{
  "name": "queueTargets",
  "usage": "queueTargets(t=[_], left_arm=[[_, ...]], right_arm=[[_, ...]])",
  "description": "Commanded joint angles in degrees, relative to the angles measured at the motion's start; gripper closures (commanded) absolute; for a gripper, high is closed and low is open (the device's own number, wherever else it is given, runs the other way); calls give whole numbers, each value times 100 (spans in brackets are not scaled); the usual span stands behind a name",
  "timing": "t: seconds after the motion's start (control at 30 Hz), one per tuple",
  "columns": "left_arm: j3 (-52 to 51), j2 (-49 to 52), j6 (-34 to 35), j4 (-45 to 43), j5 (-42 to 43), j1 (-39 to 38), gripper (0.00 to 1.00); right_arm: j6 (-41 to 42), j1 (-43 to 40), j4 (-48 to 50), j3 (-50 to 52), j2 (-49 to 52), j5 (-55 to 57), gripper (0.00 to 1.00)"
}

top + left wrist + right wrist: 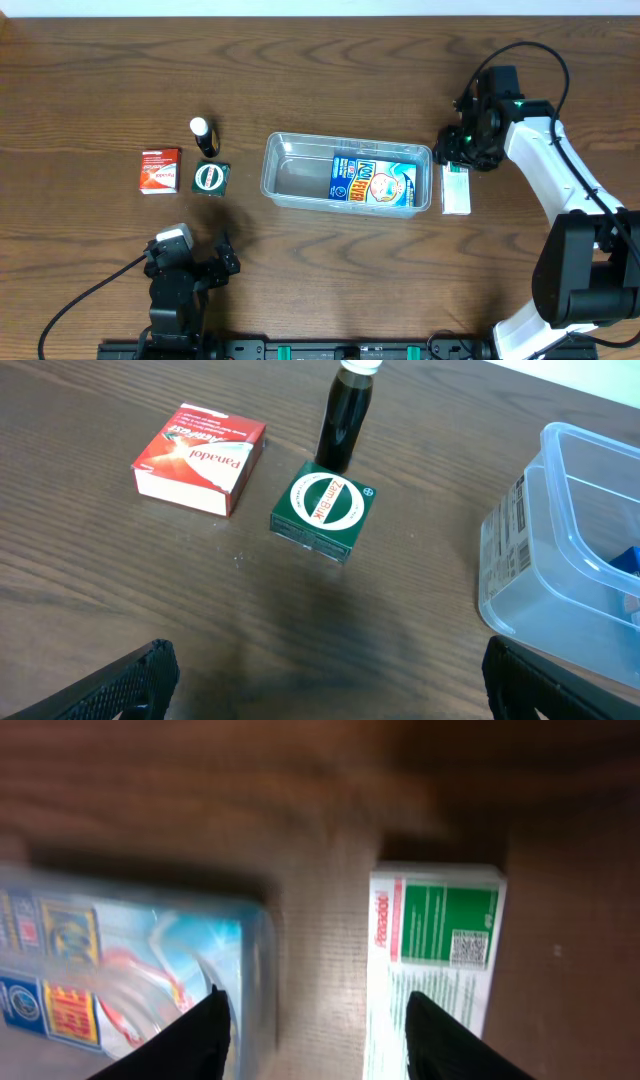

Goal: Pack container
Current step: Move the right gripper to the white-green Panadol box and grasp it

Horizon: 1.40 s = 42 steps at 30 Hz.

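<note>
The clear container (295,178) sits in the middle of the worktop (100,80). A blue box (372,182) lies inside it at the right end. The right gripper (318,1010) hangs over the gap between the container's wall and a white-and-green box (440,950) just beside it. Its fingers are apart and hold nothing.

One finger is over the container's edge. If it goes straight down, I think it may bump the wall and shove the container, or pinch only a corner of the box so it slips. The left gripper (328,655) is far off, fingers wide apart, empty.

Count: one container and four small boxes — the blue box, the white-and-green box, a red box (160,170) and a green square box (211,178) — plus one dark bottle (205,138).
</note>
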<state>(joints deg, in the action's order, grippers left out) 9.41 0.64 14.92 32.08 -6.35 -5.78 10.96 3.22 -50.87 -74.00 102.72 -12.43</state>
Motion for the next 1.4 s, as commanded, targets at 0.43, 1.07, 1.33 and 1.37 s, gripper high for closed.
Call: queueTargets(t=[0.43, 1.07, 1.33, 1.37], left_arm=[[-85, 2, -72, -7, -7, 24, 2], [-87, 2, -74, -7, -7, 24, 2], [-85, 2, -74, -7, -7, 24, 2], [-85, 2, -74, -4, -7, 24, 2]], right_arm=[[-177, -81, -251, 116, 479, 986, 16], [-227, -81, -258, 160, 828, 1163, 55], [-448, -48, -389, 140, -195, 1307, 64], [-483, -24, -422, 122, -374, 1307, 65]])
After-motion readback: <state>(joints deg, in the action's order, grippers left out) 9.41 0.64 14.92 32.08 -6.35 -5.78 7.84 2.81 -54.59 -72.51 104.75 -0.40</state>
